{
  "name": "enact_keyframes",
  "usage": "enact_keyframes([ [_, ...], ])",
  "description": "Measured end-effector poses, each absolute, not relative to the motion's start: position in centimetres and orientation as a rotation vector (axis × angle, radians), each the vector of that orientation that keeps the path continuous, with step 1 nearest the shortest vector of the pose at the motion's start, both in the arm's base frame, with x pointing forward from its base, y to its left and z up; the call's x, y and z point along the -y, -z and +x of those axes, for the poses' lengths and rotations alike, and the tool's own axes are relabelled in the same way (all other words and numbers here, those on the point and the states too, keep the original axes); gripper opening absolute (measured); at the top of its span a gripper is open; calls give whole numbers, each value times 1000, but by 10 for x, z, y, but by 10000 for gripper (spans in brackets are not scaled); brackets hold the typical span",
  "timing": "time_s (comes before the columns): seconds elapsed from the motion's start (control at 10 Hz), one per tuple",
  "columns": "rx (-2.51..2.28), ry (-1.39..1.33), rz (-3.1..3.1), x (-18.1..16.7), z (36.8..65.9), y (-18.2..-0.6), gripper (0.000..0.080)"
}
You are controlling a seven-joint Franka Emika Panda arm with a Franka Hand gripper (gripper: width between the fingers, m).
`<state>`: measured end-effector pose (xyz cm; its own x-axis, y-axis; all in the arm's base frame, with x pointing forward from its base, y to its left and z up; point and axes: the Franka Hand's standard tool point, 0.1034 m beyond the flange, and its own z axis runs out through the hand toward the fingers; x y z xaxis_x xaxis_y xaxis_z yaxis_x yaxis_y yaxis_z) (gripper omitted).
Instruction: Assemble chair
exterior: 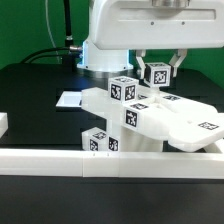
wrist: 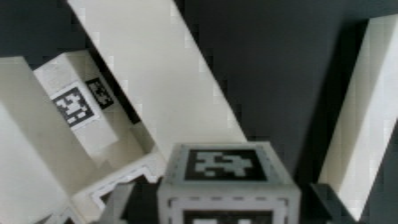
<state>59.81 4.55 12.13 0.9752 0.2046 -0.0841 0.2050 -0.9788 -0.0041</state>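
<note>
At table centre in the exterior view, I see the chair (exterior: 135,112) as a cluster of white tagged parts, just behind the border rail (exterior: 110,160). At its one o'clock the gripper (exterior: 158,72) clamps a tagged cube, fingers on both sides. The marker board (exterior: 68,100) lies at nine o'clock.

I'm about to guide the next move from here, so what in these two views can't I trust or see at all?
- Gripper, exterior view: a tagged cube sits between the fingers; contact is too small to judge.
- Wrist view: the cube fills the foreground; what lies beneath it is hidden.
- Chair parts, exterior view: their lower edges are hidden behind the white rail.
- Arm, exterior view: cut off by the top edge.
</note>
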Motion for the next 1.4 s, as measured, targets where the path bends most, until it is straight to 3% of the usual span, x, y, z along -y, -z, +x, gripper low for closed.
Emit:
enact_keyframes([
  [1.4, -284, 117, 3116, -45, 599, -115, 282],
])
